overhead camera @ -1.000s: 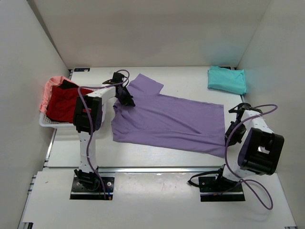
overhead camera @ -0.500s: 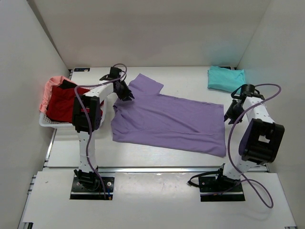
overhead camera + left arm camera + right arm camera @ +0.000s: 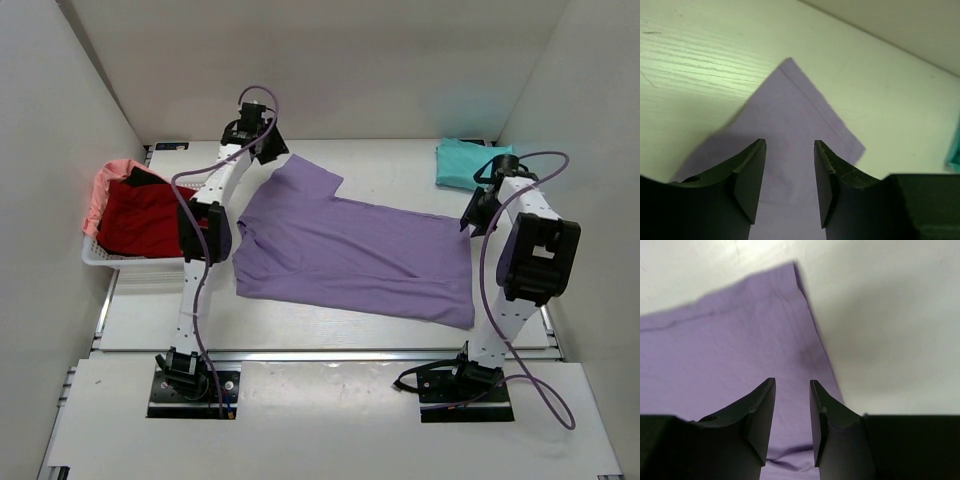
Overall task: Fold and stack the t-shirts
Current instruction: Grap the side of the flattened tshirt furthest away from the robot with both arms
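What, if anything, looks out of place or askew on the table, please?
The purple shirt lies flat but skewed, its long edges slanting against the table edge. The red shirt and pink shirt sit bunched in the basket at left, the pink one draped over its rim. Nothing looks damaged.
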